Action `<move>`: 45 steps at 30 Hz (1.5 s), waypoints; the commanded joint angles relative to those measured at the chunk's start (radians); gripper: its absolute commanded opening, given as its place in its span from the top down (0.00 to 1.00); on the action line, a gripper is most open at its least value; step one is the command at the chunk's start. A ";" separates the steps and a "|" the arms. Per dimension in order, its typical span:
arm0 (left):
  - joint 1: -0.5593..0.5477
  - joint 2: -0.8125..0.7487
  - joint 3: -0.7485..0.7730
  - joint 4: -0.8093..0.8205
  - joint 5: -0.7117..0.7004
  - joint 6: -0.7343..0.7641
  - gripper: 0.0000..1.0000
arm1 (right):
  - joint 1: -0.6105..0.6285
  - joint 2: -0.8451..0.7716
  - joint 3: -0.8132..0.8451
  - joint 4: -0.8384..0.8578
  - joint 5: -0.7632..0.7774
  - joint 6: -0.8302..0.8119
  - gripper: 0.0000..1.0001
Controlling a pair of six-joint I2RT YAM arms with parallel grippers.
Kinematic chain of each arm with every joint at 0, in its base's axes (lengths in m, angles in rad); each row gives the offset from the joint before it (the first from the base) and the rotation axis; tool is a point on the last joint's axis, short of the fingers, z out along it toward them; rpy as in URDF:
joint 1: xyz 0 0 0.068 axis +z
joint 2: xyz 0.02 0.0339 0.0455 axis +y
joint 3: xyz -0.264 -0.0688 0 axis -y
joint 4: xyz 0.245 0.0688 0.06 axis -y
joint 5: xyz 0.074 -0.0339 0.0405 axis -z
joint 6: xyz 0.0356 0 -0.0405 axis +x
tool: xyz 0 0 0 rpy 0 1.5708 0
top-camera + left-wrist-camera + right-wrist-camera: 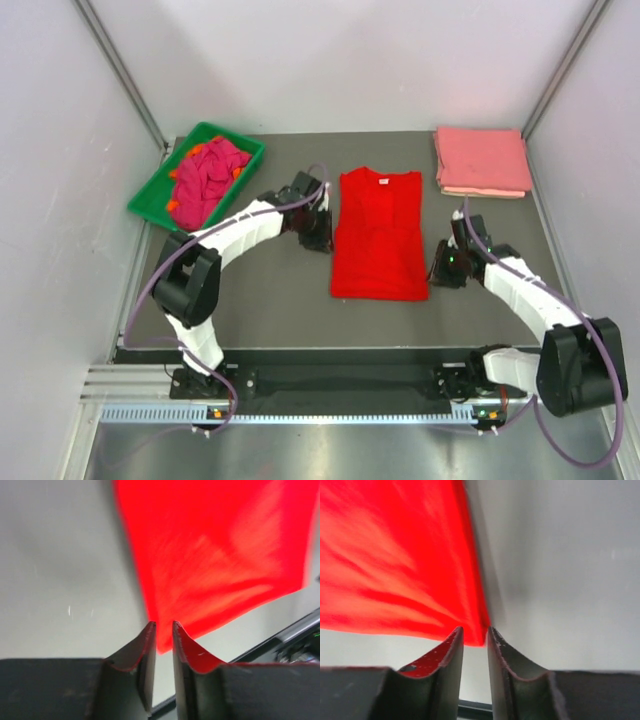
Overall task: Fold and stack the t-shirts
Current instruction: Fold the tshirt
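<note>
Though one folded salmon-pink cotton t-shirt point(482, 160) lies upper right, the bright red cotton t-shirt point(379, 240) looks mid-fold at centre and crumpled magenta shirts point(210, 170) wait upper left. Whether the left gripper point(164, 624) or right gripper point(475, 629) is pinching cloth, I cannot tell.

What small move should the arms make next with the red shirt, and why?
Probably pinch the red shirt's side edges and lift them slightly, to start a fold. It lies flat. The left arm and right arm sit at its sides, jaws nearly together with red cloth at the gap; whether they already grip is unclear.
</note>
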 commanded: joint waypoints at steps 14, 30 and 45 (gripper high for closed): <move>0.066 0.416 0.374 0.122 0.106 0.117 0.83 | -0.018 0.494 0.380 0.213 0.017 -0.149 0.89; 0.157 0.505 0.591 0.206 0.207 0.063 0.83 | -0.022 0.427 0.446 0.156 0.063 -0.123 0.91; 0.267 0.774 0.851 0.379 0.211 -0.058 0.85 | -0.018 0.416 0.314 0.233 -0.031 -0.110 0.90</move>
